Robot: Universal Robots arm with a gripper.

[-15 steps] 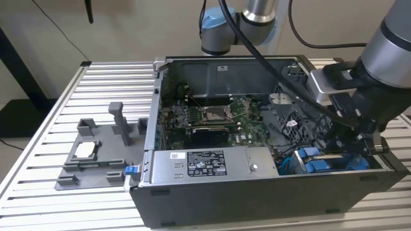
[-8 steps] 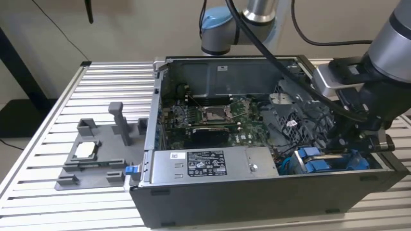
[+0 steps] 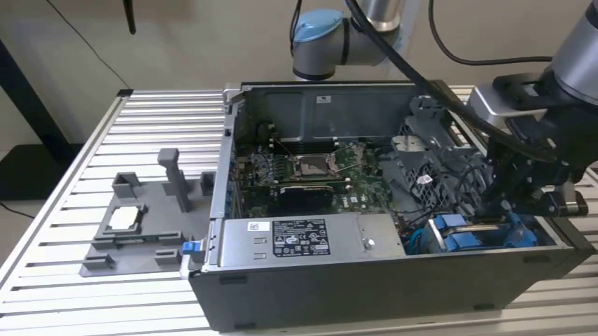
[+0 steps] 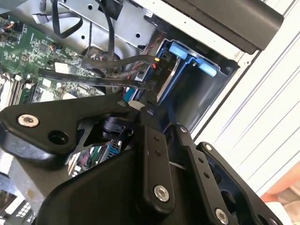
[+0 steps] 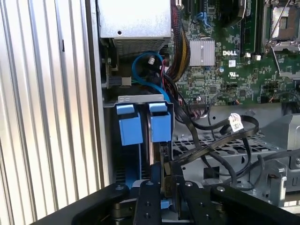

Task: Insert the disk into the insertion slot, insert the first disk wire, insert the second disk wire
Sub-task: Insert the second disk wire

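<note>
The black two-fingered tool (image 3: 512,210) reaches down into the open dark grey computer case (image 3: 374,294), at the corner towards the exterior view's right, and its fingers (image 5: 165,185) are clenched on a small black wire connector (image 5: 164,164) pressed against the end of the disk (image 5: 151,140). The disk, a silver rectangular drive clipped in a bright blue plastic carrier frame, sits directly ahead of the tool's fingertips, already seated in the insertion slot (image 5: 136,100), the boxy dark grey metal bay with blue tabs; in the exterior view it shows as blue blocks just below the tool (image 3: 467,234). The disk stands on edge, its long axis running straight away from the tool along the slot, with its connector end turned back towards the fingertips. In the second wrist view the connector (image 4: 151,89) meets that end of the disk (image 4: 168,79), and flat black cables (image 4: 93,77) trail off from it beside the tool, over the green motherboard (image 4: 28,51). A second black cable with a white tag (image 5: 236,123) loops loose to one side of the tool, apart from the disk. Beyond the disk, further from the tool, lie a curved blue cable (image 5: 145,70) and the silver power supply box (image 5: 133,18). The case rests on a ribbed metal bench (image 3: 140,126).
</note>
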